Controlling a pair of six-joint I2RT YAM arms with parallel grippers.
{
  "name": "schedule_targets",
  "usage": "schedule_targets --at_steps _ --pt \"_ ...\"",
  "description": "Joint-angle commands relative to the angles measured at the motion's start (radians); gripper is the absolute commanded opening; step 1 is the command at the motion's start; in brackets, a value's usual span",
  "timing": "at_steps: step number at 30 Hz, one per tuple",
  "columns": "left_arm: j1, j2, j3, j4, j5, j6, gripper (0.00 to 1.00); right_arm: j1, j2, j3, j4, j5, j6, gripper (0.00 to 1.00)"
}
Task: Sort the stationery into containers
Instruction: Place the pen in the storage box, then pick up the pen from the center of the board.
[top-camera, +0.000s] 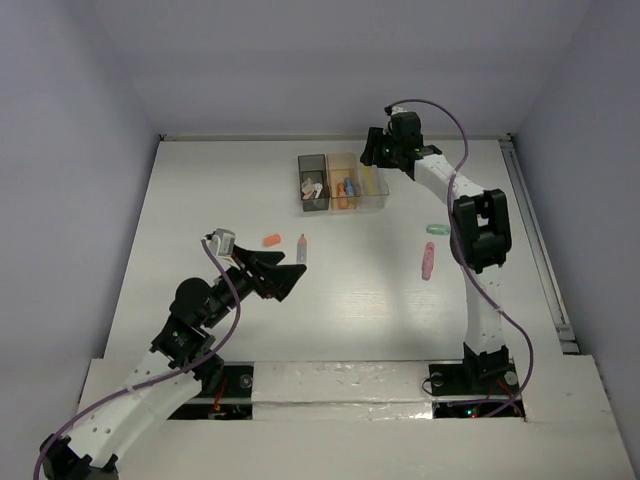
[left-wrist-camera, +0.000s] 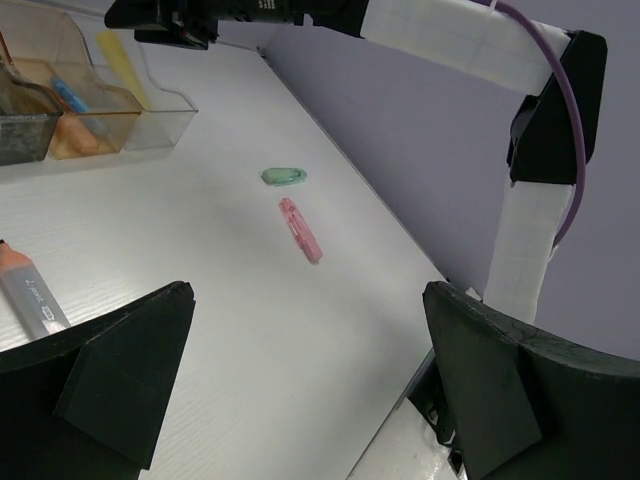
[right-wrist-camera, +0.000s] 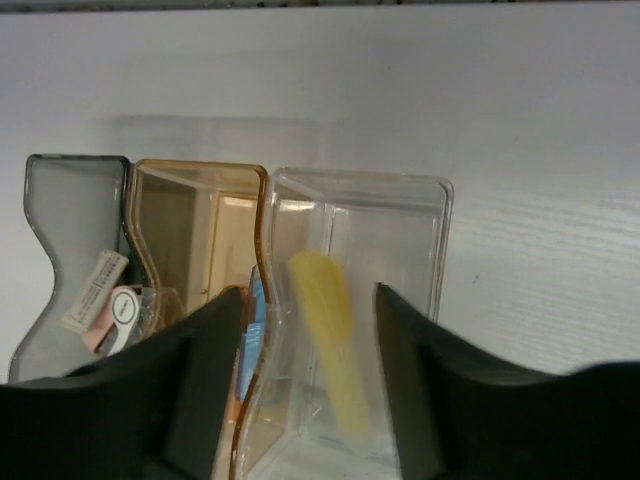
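My right gripper (top-camera: 378, 150) (right-wrist-camera: 310, 390) hovers over the clear bin (right-wrist-camera: 440, 200) of the containers (top-camera: 343, 182). Its jaws stand apart, and a blurred yellow marker (right-wrist-camera: 330, 340) lies loose between them inside that bin, touching neither finger. The orange bin (right-wrist-camera: 190, 180) holds a blue marker (right-wrist-camera: 256, 300), and the dark grey bin (right-wrist-camera: 70, 165) holds small erasers (right-wrist-camera: 95, 290). My left gripper (top-camera: 295, 277) (left-wrist-camera: 310, 380) is wide open and holds nothing, high over the table beside an orange-capped marker (top-camera: 302, 248) (left-wrist-camera: 30, 290). An orange eraser (top-camera: 270, 240) lies close by.
A mint green marker (top-camera: 437, 229) (left-wrist-camera: 285, 176) and a pink marker (top-camera: 428, 262) (left-wrist-camera: 300, 229) lie on the table's right side, near the right arm's elbow (top-camera: 482, 230). Pale lavender walls bound the table at the back and sides.
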Motion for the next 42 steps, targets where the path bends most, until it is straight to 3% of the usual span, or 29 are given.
schedule_targets --at_steps 1,3,7,13,16,20,31,35,42 --pt "0.0 0.024 -0.015 0.074 0.017 -0.008 0.99 0.004 -0.038 0.048 -0.029 -0.005 -0.01 0.66" --pt "0.0 0.028 -0.014 0.077 0.021 -0.009 0.99 0.004 -0.081 0.025 -0.023 -0.001 -0.005 0.74" --pt "0.0 0.033 -0.004 0.082 0.027 -0.011 0.99 0.004 -0.232 -0.151 0.05 0.025 0.015 0.76" --pt "-0.009 0.054 -0.014 0.123 0.057 -0.018 0.99 0.004 -0.635 -0.713 0.149 0.189 0.09 0.71" --pt "-0.009 0.068 -0.024 0.151 0.078 -0.021 0.99 -0.005 -0.801 -0.942 0.114 0.271 0.127 0.71" --pt "-0.018 0.074 -0.032 0.174 0.1 -0.023 0.99 -0.043 -0.915 -1.087 0.037 0.297 0.167 0.71" --pt "-0.027 0.001 -0.056 0.158 0.09 -0.024 0.99 -0.082 -0.684 -0.986 -0.096 0.283 0.125 0.76" --pt "-0.036 0.005 -0.06 0.166 0.095 -0.024 0.99 -0.082 -0.604 -0.932 -0.133 0.308 0.124 0.71" --pt "-0.036 0.034 -0.066 0.201 0.11 -0.026 0.99 -0.082 -0.628 -0.944 -0.158 0.348 0.127 0.61"
